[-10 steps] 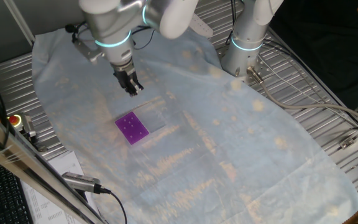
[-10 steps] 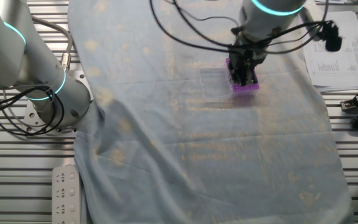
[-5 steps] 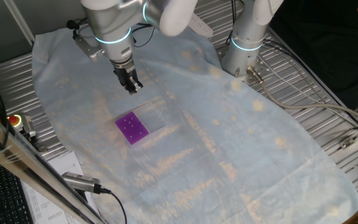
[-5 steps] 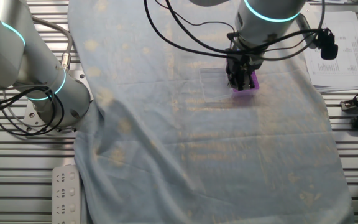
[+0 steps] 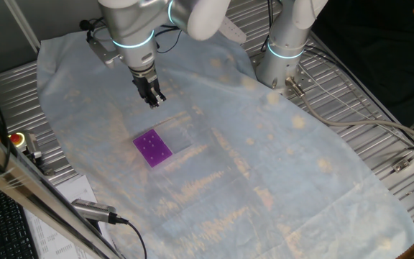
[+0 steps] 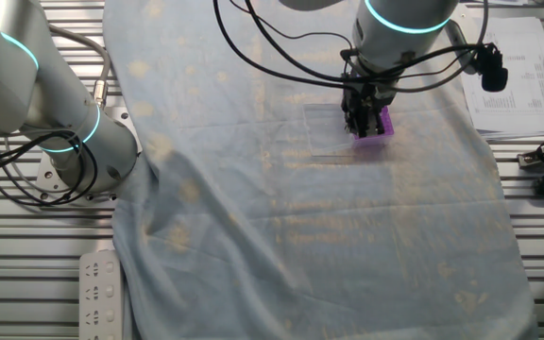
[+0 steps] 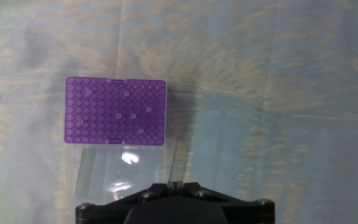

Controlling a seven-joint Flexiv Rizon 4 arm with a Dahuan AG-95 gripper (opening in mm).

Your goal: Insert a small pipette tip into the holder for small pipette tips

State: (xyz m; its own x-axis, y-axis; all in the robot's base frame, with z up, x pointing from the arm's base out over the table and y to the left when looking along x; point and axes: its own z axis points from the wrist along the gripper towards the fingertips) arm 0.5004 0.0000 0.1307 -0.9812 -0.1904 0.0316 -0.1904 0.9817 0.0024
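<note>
Purple holder (image 7: 115, 111), few pale tips (image 7: 133, 116) seated

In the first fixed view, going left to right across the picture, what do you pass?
Red button at the table edge → purple pipette tip holder → base of the second robot arm → bare metal slats of the table. The gripper hangs above the holder, overlapping it in this order, so I left it out.

The light is bright and even in all three views, and shadows on the pale cloth (image 5: 264, 165) are very soft. In the hand view a small white shine sits just below the purple holder (image 7: 115, 111), on something clear and shiny (image 7: 129, 167). That view looks a little soft and washed out. Both fixed views are sharp.
</note>
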